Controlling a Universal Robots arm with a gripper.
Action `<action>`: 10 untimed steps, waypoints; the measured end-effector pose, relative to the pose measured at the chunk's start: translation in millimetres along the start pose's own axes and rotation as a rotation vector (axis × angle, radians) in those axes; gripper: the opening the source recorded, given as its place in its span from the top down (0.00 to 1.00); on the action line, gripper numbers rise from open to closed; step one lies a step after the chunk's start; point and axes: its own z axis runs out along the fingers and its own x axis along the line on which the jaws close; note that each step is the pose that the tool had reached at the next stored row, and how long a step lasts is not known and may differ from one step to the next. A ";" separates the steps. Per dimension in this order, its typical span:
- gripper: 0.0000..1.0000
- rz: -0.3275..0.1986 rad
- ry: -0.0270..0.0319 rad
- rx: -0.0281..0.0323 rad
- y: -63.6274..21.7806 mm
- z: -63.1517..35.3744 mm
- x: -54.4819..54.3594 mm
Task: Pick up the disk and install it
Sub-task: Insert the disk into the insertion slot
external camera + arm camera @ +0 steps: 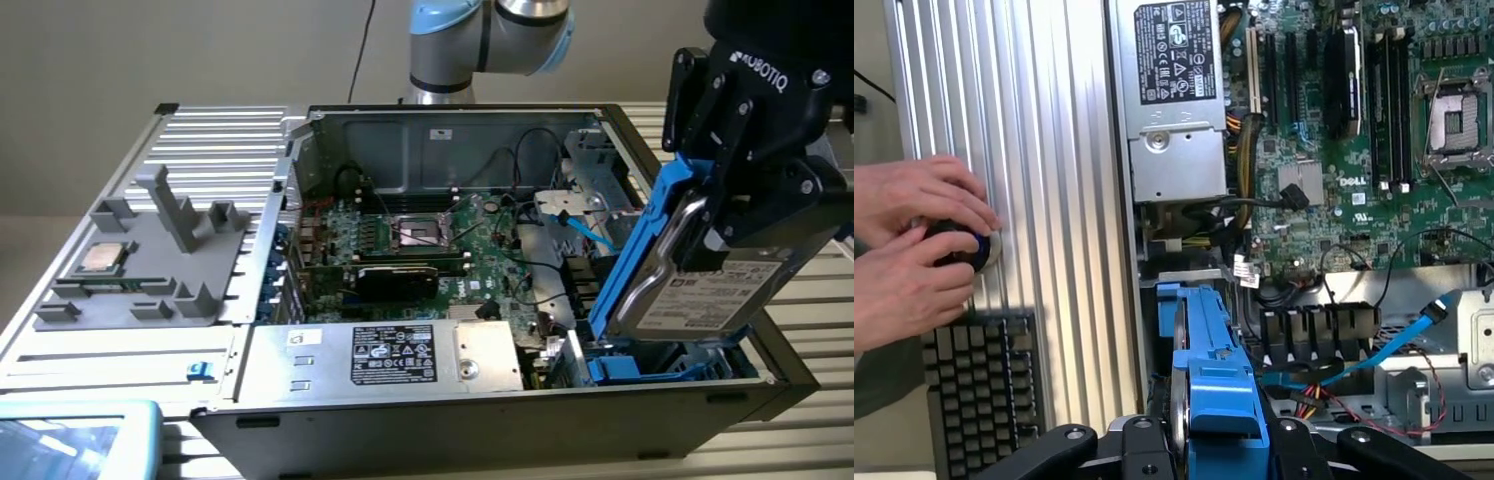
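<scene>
the end effector (731,225) is nearest in the exterior view, its jaws partway closed and clamped on the disk (701,285), which hangs in the grip with nothing else seen carrying it. the disk's long axis is steep, top leaning toward the exterior view's right, its lower end pointing down into the case (481,410). its blue frame (638,250) runs along the edge facing the motherboard (441,245). directly under that lower end sits the blue drive bay (654,368), in the case's corner; whether disk and bay touch i cannot tell. beside the bay, toward the exterior view's left, lies the power supply (387,355). past the case wall, on the ribbed bench (1054,200), a person's hands (914,250) work near a keyboard (984,390). farthest back stands the arm (467,30).
</scene>
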 end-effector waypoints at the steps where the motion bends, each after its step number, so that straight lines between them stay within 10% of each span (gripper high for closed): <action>1: 0.63 0.000 -0.0001 0.0001 0.0 0.0 0.0; 10: 0.63 0.000 -0.0001 0.0000 0.7 10.2 -0.3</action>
